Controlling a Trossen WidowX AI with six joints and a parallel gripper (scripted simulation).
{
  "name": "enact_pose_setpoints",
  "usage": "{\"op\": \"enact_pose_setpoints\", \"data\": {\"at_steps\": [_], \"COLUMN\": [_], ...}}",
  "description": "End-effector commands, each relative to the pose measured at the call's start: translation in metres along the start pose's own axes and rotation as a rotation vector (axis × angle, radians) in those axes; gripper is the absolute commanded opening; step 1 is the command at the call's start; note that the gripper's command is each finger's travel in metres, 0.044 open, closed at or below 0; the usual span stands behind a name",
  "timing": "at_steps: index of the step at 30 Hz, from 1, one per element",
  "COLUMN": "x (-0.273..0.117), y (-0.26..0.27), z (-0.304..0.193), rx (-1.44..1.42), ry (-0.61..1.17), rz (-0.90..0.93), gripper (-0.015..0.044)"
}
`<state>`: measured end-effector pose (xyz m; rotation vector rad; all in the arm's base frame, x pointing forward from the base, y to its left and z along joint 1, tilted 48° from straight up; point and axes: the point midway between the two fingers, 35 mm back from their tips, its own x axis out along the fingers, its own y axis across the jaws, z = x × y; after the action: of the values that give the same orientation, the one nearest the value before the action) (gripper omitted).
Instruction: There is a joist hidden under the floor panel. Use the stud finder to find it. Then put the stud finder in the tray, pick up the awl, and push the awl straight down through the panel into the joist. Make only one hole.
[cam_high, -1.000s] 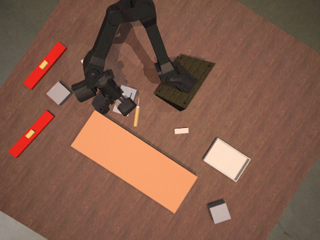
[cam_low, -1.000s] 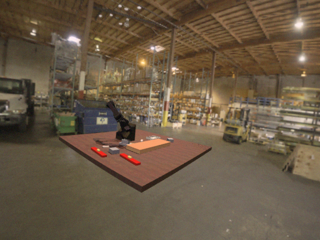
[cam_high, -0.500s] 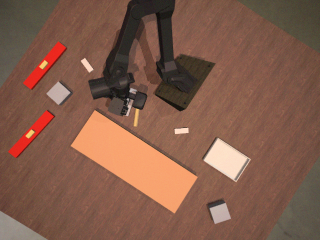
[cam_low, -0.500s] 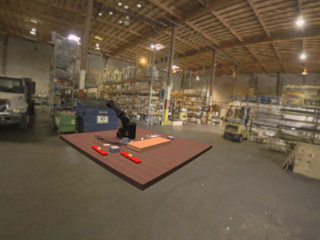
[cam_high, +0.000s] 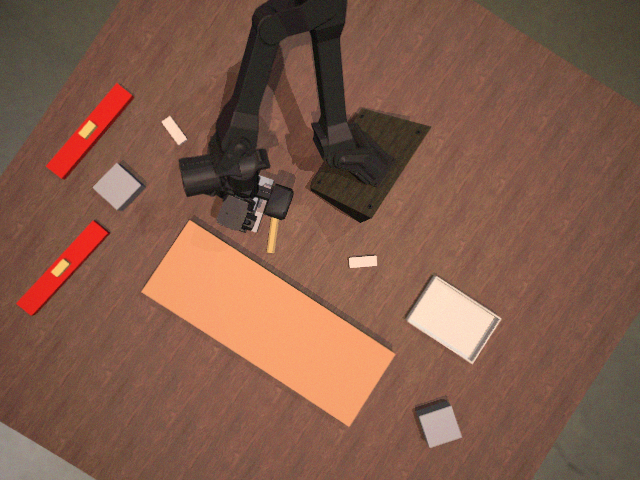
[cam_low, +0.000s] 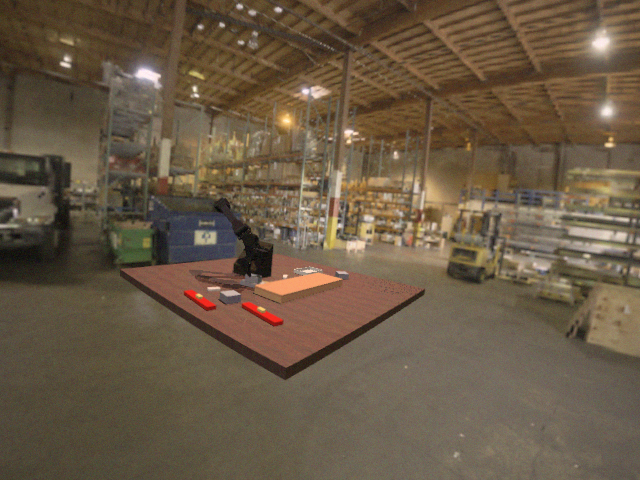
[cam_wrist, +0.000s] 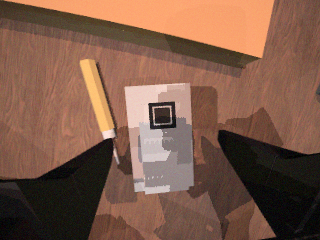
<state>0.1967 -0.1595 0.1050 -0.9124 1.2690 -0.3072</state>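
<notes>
The stud finder (cam_high: 256, 223) (cam_wrist: 167, 175), pale grey with a dark square display, lies on the table beside the panel. My gripper (cam_high: 257, 208) (cam_wrist: 166, 138) is open and empty above it, pointing down, with one fingertip on each side of it in the wrist view. The awl (cam_high: 272, 236) (cam_wrist: 98, 100) lies next to the stud finder; its yellow handle points toward the panel and its metal shaft shows by the left fingertip in the wrist view. The orange floor panel (cam_high: 268, 320) (cam_low: 305, 285) (cam_wrist: 215, 22) shows no visible hole. The white tray (cam_high: 452, 320) (cam_low: 308, 270) is empty.
Two red levels (cam_high: 105, 111) (cam_high: 82, 240) and a grey block (cam_high: 117, 186) lie at the left in the top view. Another grey block (cam_high: 439, 426) is beyond the tray. Small white blocks (cam_high: 174, 130) (cam_high: 362, 261) lie either side of the gripper. The dark arm base (cam_high: 398, 139) stands behind.
</notes>
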Motion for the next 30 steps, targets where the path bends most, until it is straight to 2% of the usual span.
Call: {"op": "enact_pose_setpoints", "data": {"at_steps": [1,20,23,30], "x": [0.007,0.034,0.034,0.034], "y": [0.002,0.002,0.002,0.002], "z": [-0.001,-0.011,-0.011,-0.011], "rx": [-0.005,-0.007,-0.007,-0.007], "ry": [-0.001,-0.001,-0.001,-0.001], "rz": [0.007,0.002,0.002,0.002], "gripper": [0.0440,0.0440,0.0361,0.0315]}}
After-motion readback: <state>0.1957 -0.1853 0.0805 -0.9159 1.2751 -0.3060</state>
